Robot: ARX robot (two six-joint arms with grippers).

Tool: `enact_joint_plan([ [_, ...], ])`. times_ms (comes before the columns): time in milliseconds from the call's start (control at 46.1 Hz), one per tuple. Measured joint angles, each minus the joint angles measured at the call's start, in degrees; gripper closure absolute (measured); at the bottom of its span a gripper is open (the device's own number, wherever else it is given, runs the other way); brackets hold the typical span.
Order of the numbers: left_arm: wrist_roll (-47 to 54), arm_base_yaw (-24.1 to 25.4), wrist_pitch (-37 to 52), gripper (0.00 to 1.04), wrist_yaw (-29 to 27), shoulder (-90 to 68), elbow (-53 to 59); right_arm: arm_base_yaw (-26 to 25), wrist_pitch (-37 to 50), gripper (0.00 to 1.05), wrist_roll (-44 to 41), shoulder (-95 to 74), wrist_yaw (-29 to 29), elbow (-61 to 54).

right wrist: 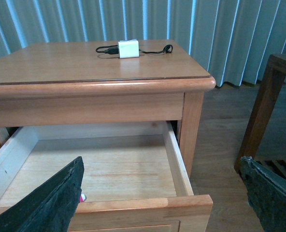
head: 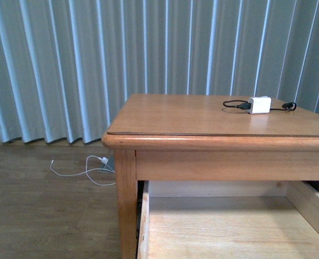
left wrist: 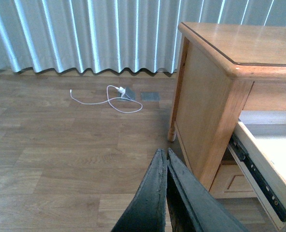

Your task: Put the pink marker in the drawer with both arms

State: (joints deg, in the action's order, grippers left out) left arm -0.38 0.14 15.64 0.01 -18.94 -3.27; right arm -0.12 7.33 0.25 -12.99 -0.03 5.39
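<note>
The drawer [right wrist: 133, 207] of the honey-coloured nightstand is pulled out, and its pale floor shows in all three views. Only a small pink end of the pink marker [right wrist: 82, 197] shows; it lies inside the drawer against the front wall, and the rest is hidden behind one finger of my right gripper. My right gripper [right wrist: 161, 164] hangs open and wide above the drawer's front, holding nothing. My left gripper [left wrist: 163, 152] is shut on nothing, out over the floor beside the nightstand's side, left of the drawer's rail [left wrist: 259, 180]. The front view shows the drawer [head: 310, 211] but neither arm.
A white charger block [head: 259, 104] with a black cable lies on the nightstand top, also seen as the charger block [right wrist: 128, 49]. A white cable [left wrist: 119, 99] curls on the wooden floor by the curtain. A dark wooden piece of furniture [right wrist: 266, 106] stands to the nightstand's right.
</note>
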Motion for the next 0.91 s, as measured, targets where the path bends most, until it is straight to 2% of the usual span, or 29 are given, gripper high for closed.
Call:
enact_joint_plan([
  [542, 0.11, 0.00, -5.31, 1.01, -0.02, 8.87, 1.97, 0.00, 0.00, 0.09, 0.00, 0.00, 0.00, 0.00],
  [693, 0.11, -0.02, -15.10, 1.01, 0.00, 17.57, 1.97, 0.00, 0.00, 0.09, 0.00, 0.00, 0.02, 0.00],
  [910, 0.11, -0.02, -15.52, 1.01, 0.00, 18.69, 1.97, 0.00, 0.00, 0.09, 0.00, 0.00, 0.00, 0.00],
])
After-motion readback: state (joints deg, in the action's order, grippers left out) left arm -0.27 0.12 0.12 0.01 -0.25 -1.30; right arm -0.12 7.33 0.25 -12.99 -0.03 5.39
